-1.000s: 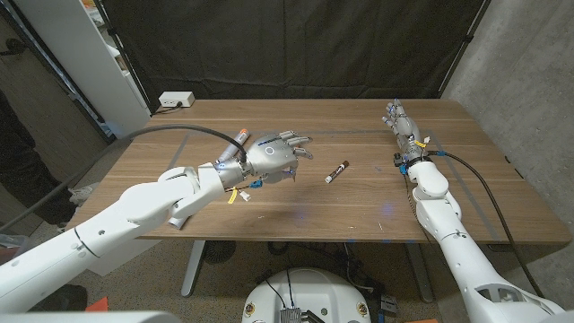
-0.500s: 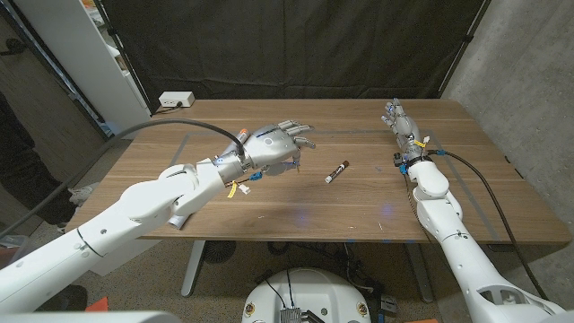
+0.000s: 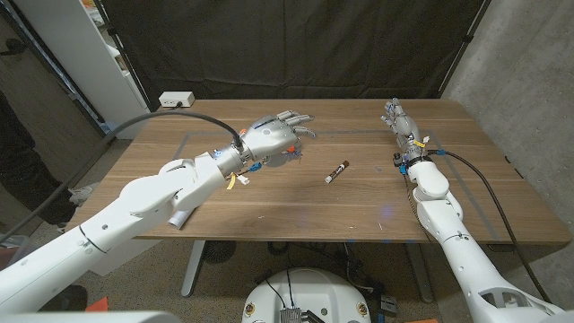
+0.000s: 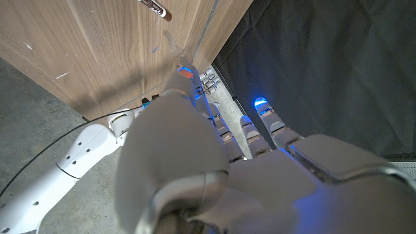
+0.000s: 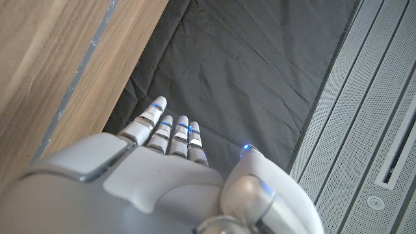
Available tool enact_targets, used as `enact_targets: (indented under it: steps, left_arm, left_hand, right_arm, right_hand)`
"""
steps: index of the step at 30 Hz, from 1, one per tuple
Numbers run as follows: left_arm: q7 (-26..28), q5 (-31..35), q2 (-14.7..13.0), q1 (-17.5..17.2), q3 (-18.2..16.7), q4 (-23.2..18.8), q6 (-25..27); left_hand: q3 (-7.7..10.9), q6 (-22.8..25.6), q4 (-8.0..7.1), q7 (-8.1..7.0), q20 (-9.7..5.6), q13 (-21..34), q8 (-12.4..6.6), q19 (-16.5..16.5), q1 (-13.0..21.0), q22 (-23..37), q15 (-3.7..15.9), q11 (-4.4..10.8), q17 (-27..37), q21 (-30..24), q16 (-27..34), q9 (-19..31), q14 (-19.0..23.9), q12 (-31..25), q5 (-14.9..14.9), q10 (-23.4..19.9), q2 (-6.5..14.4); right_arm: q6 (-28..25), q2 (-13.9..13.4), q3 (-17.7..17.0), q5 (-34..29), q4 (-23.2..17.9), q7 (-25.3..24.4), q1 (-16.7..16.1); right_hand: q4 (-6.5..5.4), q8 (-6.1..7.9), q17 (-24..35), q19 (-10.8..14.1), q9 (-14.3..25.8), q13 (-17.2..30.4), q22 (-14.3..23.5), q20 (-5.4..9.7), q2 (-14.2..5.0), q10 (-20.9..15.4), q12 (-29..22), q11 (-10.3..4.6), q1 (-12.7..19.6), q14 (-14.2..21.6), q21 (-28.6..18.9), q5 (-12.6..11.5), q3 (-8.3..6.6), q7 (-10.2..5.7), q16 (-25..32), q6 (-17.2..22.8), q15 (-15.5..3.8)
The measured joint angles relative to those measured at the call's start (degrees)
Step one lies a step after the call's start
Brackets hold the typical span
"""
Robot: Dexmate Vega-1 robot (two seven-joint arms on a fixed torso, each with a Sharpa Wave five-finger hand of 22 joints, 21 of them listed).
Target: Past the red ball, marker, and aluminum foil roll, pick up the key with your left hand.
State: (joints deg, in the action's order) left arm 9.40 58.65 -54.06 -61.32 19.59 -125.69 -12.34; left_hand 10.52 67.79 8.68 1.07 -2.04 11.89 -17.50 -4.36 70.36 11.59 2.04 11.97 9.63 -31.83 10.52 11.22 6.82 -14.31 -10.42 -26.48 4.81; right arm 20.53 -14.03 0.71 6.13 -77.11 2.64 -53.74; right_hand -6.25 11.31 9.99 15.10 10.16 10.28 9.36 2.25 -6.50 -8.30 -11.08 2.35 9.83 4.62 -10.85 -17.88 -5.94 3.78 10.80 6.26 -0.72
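Note:
My left hand (image 3: 274, 139) hovers over the middle-left of the wooden table (image 3: 296, 202), its fingers (image 3: 300, 124) stretched out towards the far right. I see something orange-red held in it. In the left wrist view the same hand (image 4: 214, 162) has straight fingers (image 4: 260, 127) and the thumb alongside. A dark marker (image 3: 336, 171) with a white cap lies on the table to the right of that hand; its end shows as the marker (image 4: 155, 5) in the wrist view. A tiny dark speck (image 3: 297, 154) sits just below the hand, too small to identify. My right hand (image 3: 399, 120) stands at the far right, fingers straight.
A white box (image 3: 176, 99) sits at the table's far left edge. A black curtain (image 3: 287, 45) hangs behind the table, with a white shelf unit (image 3: 81, 54) at the left. Bare wood lies between the marker and my right arm (image 3: 430, 184).
My left hand has risen a little, and its fingers have straightened out. The marker and my right hand have not moved.

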Motion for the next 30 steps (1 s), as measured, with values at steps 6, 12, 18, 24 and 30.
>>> enact_targets:
  steps: [6,12,18,24,30]
  left_arm:
    - [0.6,-1.2,0.5,0.2,-0.5,0.4,-0.8]
    - [1.5,-2.8,1.0,0.2,-1.4,0.9,-1.8]
    - [2.4,-4.1,1.3,0.2,-1.8,1.1,-2.7]
    - [3.8,-4.8,1.9,0.0,-2.8,1.5,-3.4]
    - [5.5,-5.8,2.9,-0.3,-3.8,2.2,-4.3]
  left_hand:
    - [0.0,-0.1,0.0,0.27,0.0,0.0,0.0,0.0,0.1,0.0,0.0,0.0,0.0,0.0,0.0,0.0,0.0,0.0,0.0,0.0,0.4]
    - [-0.01,-0.3,0.0,0.38,0.0,0.0,0.0,0.0,0.1,0.0,0.0,-0.21,-0.3,0.0,0.0,0.0,0.0,0.0,0.2,-0.2,0.4]
    - [0.15,-0.3,0.17,0.46,0.0,0.0,0.0,0.0,0.1,0.0,0.0,-0.1,-0.3,0.0,0.0,0.0,0.0,0.0,0.2,-0.7,0.4]
    - [0.15,-0.3,0.17,0.45,0.0,0.0,0.0,0.0,0.1,0.0,0.0,-0.1,-0.3,-0.4,0.0,0.0,0.0,0.0,0.4,-0.7,0.4]
    - [0.14,-0.3,0.17,0.45,0.0,0.0,0.0,0.0,0.1,0.0,0.0,-0.11,-0.3,-0.4,0.0,0.0,0.0,0.0,0.5,-1.0,0.4]
  right_arm:
    - [-0.2,-0.1,0.1,-0.2,-0.6,-0.4,-0.2]
    - [-0.4,-0.2,0.3,-0.5,-1.0,-0.7,-0.3]
    - [-0.5,-0.3,0.5,-0.6,-1.2,-0.9,-0.3]
    - [-0.6,-0.3,0.7,-1.0,-1.2,-1.3,-0.2]
    - [-0.6,-0.3,1.0,-1.2,-1.1,-1.4,0.1]
  right_hand:
    - [0.0,0.0,0.0,0.0,0.0,0.0,0.0,0.0,0.0,0.0,0.0,0.0,0.0,0.0,0.0,0.0,0.0,0.0,0.0,0.0,0.0]
    - [0.0,0.0,0.0,0.0,0.0,0.0,0.0,0.0,0.0,0.0,0.0,0.0,0.0,0.0,0.0,0.0,0.0,0.0,0.0,0.0,0.0]
    - [0.0,0.0,0.0,0.0,0.0,0.0,0.0,0.0,0.32,0.0,0.0,0.0,0.3,0.0,0.0,0.0,0.0,0.0,0.0,0.0,0.0]
    - [0.0,0.0,0.0,0.0,0.0,0.0,0.0,0.0,0.32,0.0,0.0,0.0,0.3,0.0,0.0,0.0,0.0,0.0,0.0,0.0,0.0]
    - [0.0,0.0,0.0,0.0,0.0,0.0,0.0,0.0,0.32,0.0,0.0,0.0,0.3,0.0,0.0,0.0,0.0,0.0,0.0,0.0,0.0]
